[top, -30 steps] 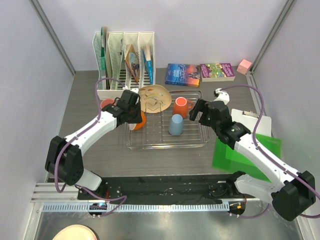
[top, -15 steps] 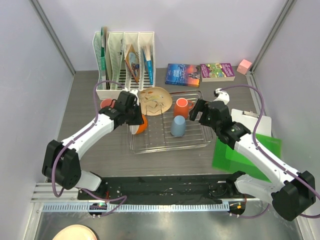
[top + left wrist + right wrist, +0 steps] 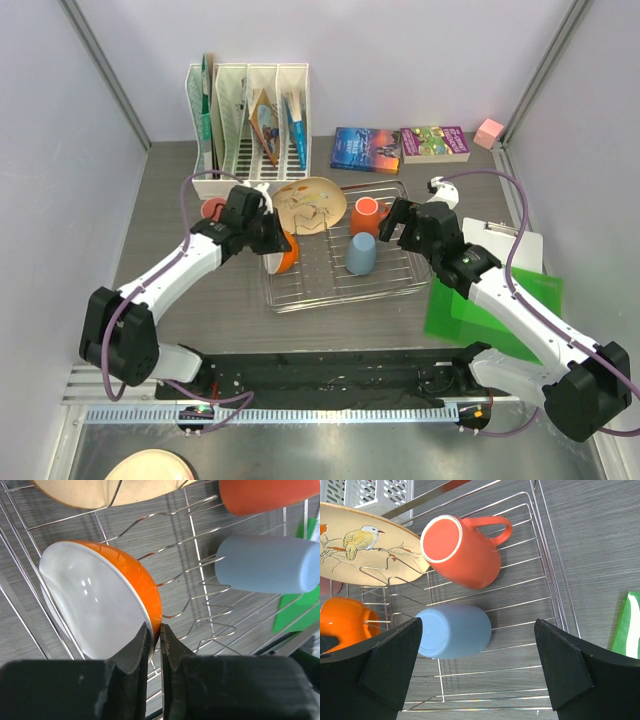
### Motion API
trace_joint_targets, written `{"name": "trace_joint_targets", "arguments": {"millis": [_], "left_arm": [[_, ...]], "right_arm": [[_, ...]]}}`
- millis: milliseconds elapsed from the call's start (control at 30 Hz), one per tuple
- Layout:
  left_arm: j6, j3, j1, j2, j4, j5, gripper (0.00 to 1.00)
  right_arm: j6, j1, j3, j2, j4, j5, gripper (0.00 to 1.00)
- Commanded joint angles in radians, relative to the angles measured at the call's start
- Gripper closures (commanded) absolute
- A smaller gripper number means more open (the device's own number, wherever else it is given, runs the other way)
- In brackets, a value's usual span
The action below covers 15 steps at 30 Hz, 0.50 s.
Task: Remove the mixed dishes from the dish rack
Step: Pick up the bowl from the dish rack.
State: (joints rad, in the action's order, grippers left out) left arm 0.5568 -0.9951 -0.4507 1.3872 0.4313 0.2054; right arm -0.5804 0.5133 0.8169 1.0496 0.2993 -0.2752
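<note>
Top external view has the flat chrome wire dish rack (image 3: pixel 345 303) at the middle of the grey wood-grain table. The left gripper (image 3: pixel 272 243) reaches in at the rack's 9 o'clock edge, and its two black fingers (image 3: pixel 134 652) are pinched almost together on the rim of the small orange bowl with glossy cream inside (image 3: pixel 100 605). One finger sits on the cream face and the other on the orange outer wall. The bowl is tipped up on edge over the wire bars at that side.

At the rack's 11 o'clock corner a beige round plate painted with a bird on a twig (image 3: pixel 370 547) leans against the wire prongs. An orange mug with a white rim (image 3: pixel 462 552) stands upside down at 12 o'clock, with its handle pointing toward 3 o'clock. A grey-blue cup (image 3: pixel 452 630) stands upside down just below the mug at the rack's centre.

The right gripper (image 3: pixel 395 225) hangs over the rack's 2 o'clock corner with its jaws spread wide and nothing held.
</note>
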Motion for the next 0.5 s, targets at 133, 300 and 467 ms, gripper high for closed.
{"name": "trace_joint_targets", "arguments": {"millis": [133, 300, 467], "left_arm": [[0.115, 0.044, 0.142, -0.077, -0.184, 0.19, 1.0], [0.172, 0.101, 0.204, -0.085, -0.244, 0.262, 1.0], [0.23, 0.13, 0.239, -0.112, -0.327, 0.319, 1.0]], "right_arm": [[0.022, 0.002, -0.005, -0.031, -0.046, -0.013, 0.01], [0.028, 0.001, -0.01, -0.039, -0.045, -0.018, 0.01], [0.033, 0.001, -0.01, -0.054, -0.042, -0.018, 0.01]]}}
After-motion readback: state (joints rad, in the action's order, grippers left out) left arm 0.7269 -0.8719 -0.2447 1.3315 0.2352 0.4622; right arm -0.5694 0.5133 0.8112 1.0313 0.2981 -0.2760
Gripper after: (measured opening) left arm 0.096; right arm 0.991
